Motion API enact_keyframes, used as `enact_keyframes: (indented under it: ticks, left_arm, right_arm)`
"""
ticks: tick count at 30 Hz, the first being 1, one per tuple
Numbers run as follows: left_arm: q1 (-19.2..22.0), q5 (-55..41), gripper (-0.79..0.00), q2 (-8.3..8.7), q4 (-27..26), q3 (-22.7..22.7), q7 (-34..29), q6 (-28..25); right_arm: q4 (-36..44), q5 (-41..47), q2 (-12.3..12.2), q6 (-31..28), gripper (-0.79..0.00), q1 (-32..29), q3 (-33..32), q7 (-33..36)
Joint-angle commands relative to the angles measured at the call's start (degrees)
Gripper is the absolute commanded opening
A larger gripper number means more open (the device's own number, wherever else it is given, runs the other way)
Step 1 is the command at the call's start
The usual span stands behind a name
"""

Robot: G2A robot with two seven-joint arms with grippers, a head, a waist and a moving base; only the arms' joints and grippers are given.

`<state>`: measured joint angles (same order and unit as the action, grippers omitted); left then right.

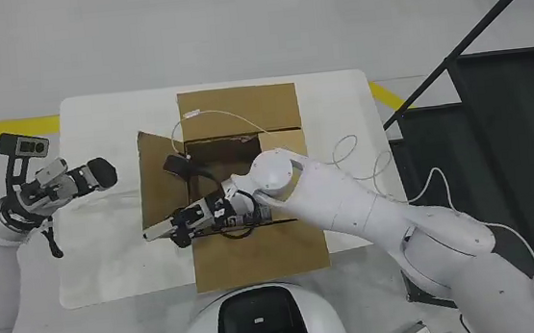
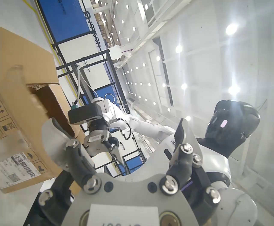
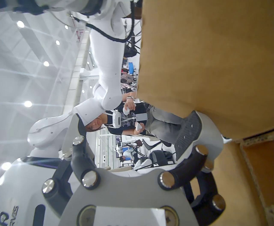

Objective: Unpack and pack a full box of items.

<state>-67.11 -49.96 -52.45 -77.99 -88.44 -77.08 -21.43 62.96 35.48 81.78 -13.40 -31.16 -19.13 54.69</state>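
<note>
Heads up, the fingers [image 3: 188, 132] on your right gripper [image 3: 133, 117] are spread wide with nothing between them. The ribbed pad of one sits right up against brown card, touching or as good as, I can't tell which. From the top view that gripper is at the near left corner of the big brown cardboard box [image 1: 256, 254], just beside the side flap [image 1: 155, 182] standing up on that side, with the arm stretched across the open top to get there. The box sits about mid white rectangular worktop [image 1: 111, 249] with its far and near flaps folded out flat, and the inside is too dark for me to say what's in it. Your left gripper [image 2: 115, 124] hangs off to the left, well apart from the box, near the worktop's left edge, fingers parted too and holding nothing. So I'd say you're right at the start of the unpack: clearing flaps, with no item in either gripper. The next move, as I read it, is nudging that side flap outward so it stops crowding the opening, then going down inside for the first item. I'd bring the left one in to steady the box, since pushing a flap one-handed could slide the whole thing.
</note>
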Motion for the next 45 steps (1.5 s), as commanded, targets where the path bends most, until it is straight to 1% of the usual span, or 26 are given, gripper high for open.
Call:
enact_keyframes:
  ticks: [1, 3, 5, 6, 9, 12, 16, 20, 24, 26, 30, 34, 38, 42, 45]
  left_arm:
    - [-0.48, 0.09, 0.000, -0.06, 0.32, 0.34, 0.05, 0.78]
    - [-0.33, 1.19, 0.000, -0.28, 1.07, 2.18, -0.48, 2.02]
    - [0.56, 3.22, 0.000, -0.48, 3.04, 4.32, -1.76, 3.07]
    - [1.30, 4.20, 0.000, -0.67, 4.23, 5.40, -1.20, 3.21]
    - [3.93, 7.62, 0.000, -1.25, 8.14, 8.65, 0.08, 3.08]
    - [6.49, 9.80, 0.000, -1.84, 12.14, 11.41, 0.43, 2.85]
    - [9.02, 10.87, 0.000, -2.55, 16.78, 13.64, 1.28, 1.84]
    - [10.49, 12.56, 0.000, -3.14, 20.41, 15.61, 1.74, 0.61]
    - [11.78, 15.82, 0.000, -3.87, 23.62, 18.39, 2.82, -0.37]
    - [12.29, 16.01, 0.000, -4.41, 25.03, 19.91, 3.00, -0.39]
    - [13.67, 16.47, 0.000, -5.44, 27.46, 22.51, 3.07, -0.91]
    - [15.12, 16.14, 0.000, -6.37, 28.83, 24.41, 2.80, -1.19]
    - [16.52, 15.76, 0.000, -7.02, 29.68, 25.41, 2.22, -1.65]
    - [17.36, 14.97, 0.000, -6.73, 29.38, 23.93, 1.22, -2.55]
    - [17.08, 14.04, 0.000, -5.94, 26.31, 21.46, 0.00, -2.34]
  right_arm:
    - [-1.51, -1.75, 1.47, 0.21, 0.000, 0.97, 0.89, -0.84]
    - [-3.15, -3.43, 2.62, 0.59, 0.000, 1.87, 1.30, -1.43]
    - [-4.61, -3.46, 3.13, 0.42, 0.000, 2.02, 0.77, -1.29]
    - [-5.01, -3.62, 3.27, 0.52, 0.000, 1.95, 0.54, -1.12]
    - [-5.64, -4.50, 3.08, 0.83, 0.000, 1.59, -0.66, -0.84]
    - [-5.28, -5.24, 2.00, 0.75, 0.000, 0.74, -2.85, -0.25]
    - [-3.14, -7.31, -0.95, 0.78, 0.000, -1.53, -7.54, -0.38]
    - [1.39, -9.71, -5.37, 1.34, 0.000, -6.25, -14.94, -0.68]
    - [9.28, -13.04, -10.26, 3.80, 0.000, -13.64, -24.35, -0.54]
    - [13.97, -14.76, -12.47, 5.54, 0.000, -18.08, -29.38, -0.41]
    - [23.01, -17.02, -15.83, 8.76, 0.000, -27.15, -38.34, 0.15]
    - [29.08, -17.68, -17.67, 10.40, 0.000, -33.98, -44.39, 0.46]
    - [32.25, -17.80, -18.51, 10.79, 0.000, -37.61, -47.43, 0.79]
    - [34.36, -18.33, -19.01, 10.90, 0.000, -39.46, -49.09, 1.28]
    - [35.36, -18.38, -19.34, 10.88, 0.000, -40.51, -50.31, 1.72]
